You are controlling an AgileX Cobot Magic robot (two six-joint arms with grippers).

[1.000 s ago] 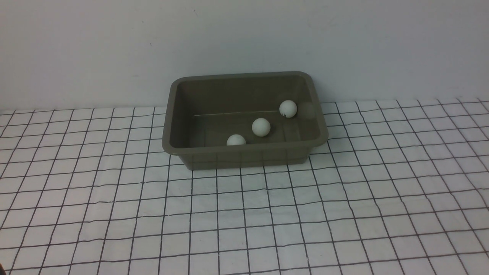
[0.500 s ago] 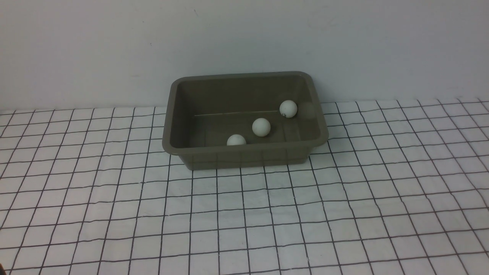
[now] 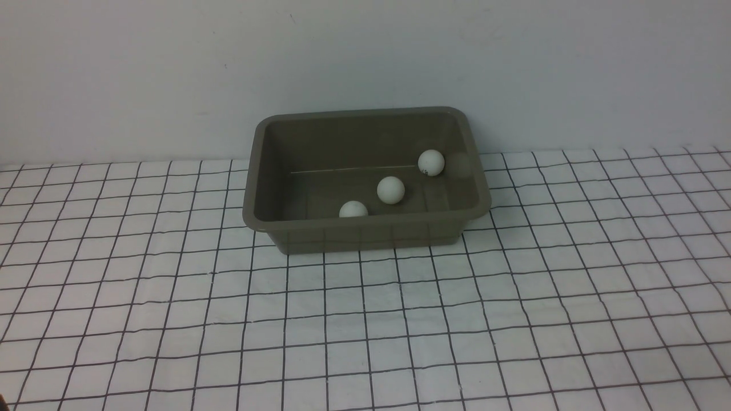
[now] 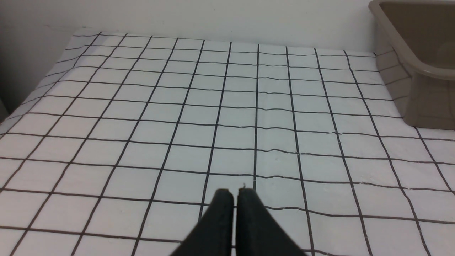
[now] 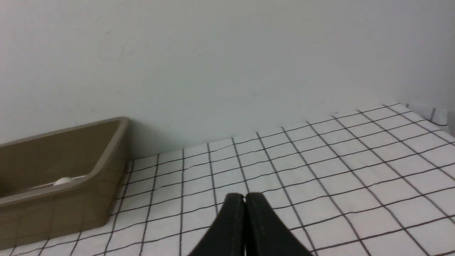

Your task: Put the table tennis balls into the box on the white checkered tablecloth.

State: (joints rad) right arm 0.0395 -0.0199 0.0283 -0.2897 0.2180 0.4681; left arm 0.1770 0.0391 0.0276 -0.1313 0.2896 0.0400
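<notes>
The olive-grey box [image 3: 365, 231] stands on the white checkered tablecloth [image 3: 400, 319] near the back wall. Inside it lie three white table tennis balls: one by the near wall [image 3: 353, 209], one in the middle [image 3: 390, 189], one at the far right [image 3: 431, 162]. Neither arm shows in the front view. In the left wrist view my left gripper [image 4: 235, 193] is shut and empty over bare cloth, with the box's corner [image 4: 408, 60] off to one side. My right gripper [image 5: 244, 197] is also shut and empty above the cloth, the box [image 5: 71, 199] beside it with a ball's top [image 5: 63, 181] peeking over its rim.
A plain pale wall [image 3: 365, 57] rises right behind the box. The cloth's side edge drops off in the left wrist view [image 4: 21, 103], and its far corner shows in the right wrist view [image 5: 426, 110].
</notes>
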